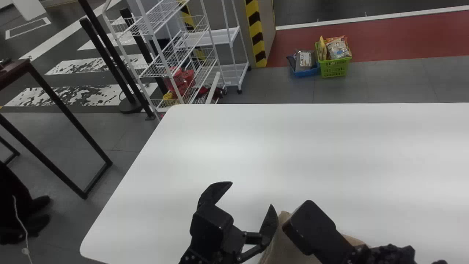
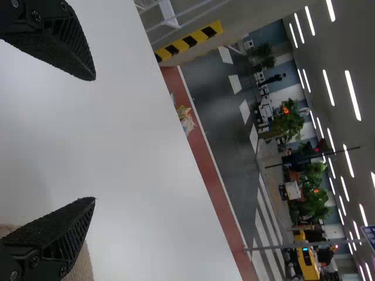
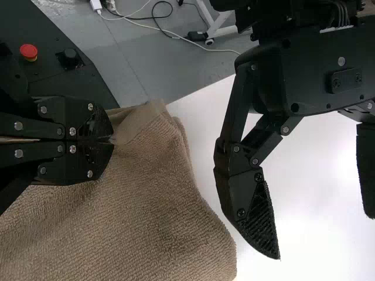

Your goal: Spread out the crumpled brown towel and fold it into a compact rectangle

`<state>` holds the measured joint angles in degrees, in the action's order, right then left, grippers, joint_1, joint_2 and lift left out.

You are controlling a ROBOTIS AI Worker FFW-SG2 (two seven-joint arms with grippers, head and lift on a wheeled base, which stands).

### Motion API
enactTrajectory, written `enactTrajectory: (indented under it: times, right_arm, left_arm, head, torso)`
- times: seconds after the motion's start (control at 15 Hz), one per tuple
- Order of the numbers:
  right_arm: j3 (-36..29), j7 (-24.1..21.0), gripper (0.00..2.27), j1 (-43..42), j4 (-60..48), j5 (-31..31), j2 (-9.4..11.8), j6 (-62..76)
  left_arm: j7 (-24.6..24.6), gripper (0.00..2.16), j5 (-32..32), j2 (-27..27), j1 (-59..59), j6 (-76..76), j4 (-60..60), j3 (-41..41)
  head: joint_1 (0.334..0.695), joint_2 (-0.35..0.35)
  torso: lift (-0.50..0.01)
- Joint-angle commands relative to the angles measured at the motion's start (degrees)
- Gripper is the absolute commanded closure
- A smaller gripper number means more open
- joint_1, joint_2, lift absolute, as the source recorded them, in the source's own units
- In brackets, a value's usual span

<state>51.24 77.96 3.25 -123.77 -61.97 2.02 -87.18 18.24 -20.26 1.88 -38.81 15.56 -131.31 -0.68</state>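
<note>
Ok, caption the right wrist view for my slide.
Right end effector pinching the brown towel, left end effector open nearby, above the white table.

1. Near: towel (image 1: 280, 245) on the counter (image 1: 293, 146).
2. Left claw (image 1: 251, 194) just left of the towel; right claw (image 1: 309, 227) at the towel.
3. Far left: rack (image 1: 161, 55) on the floor.
4. Far, right of the rack: basket (image 1: 335, 68) with packets (image 1: 338, 47).

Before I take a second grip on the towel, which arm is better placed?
Left, I'd say: the left gripper is open, with one finger beside the towel. The right gripper is shut on the towel, so using it would probably mean letting go.
</note>
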Motion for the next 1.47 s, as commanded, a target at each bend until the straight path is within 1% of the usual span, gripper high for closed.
enactTrajectory:
  times: [0.0, 0.13, 0.4, 0.87, 1.33, 1.4]
  right_arm:
    - [0.0, 0.4, 1.20, -0.1, 0.2, -0.1, -0.1, 0.0]
    - [-0.1, 0.4, 1.20, -0.1, 0.6, -0.2, -0.3, 0.2]
    - [0.1, 0.4, 1.20, -0.1, 0.8, -0.4, -0.4, 0.2]
    - [1.2, 0.4, 1.20, -0.1, 1.4, -1.0, -1.1, 0.9]
    - [1.3, 0.4, 1.19, 0.0, 1.5, -1.8, -1.3, 1.1]
    - [1.4, 0.4, 1.09, 0.0, 1.5, -1.8, -1.4, 1.1]
  left_arm:
    - [1.7, 0.07, 0.5, 0.0, -0.2, -0.1, -0.3, -0.8]
    - [2.7, 0.07, 0.1, 0.4, 0.0, 0.0, -0.1, -2.0]
    - [2.4, 0.07, -2.2, 0.5, 1.6, 0.2, 2.5, -4.1]
    - [2.7, 0.07, -4.6, 0.8, 2.0, 1.3, 3.8, -4.4]
    - [3.9, 0.07, -7.4, 0.8, 3.7, 4.4, 5.9, -5.7]
    - [4.1, 0.07, -7.7, 0.8, 4.0, 4.8, 6.1, -5.8]
  head:
    - [0.695, 0.350]
    - [0.695, 0.350]
    - [0.695, 0.350]
    - [0.695, 0.350]
    - [0.695, 0.350]
    - [0.695, 0.350]
  torso:
    - [-0.127]
    - [-0.127]
    - [-0.127]
    - [-0.127]
    - [-0.127]
    - [-0.127]
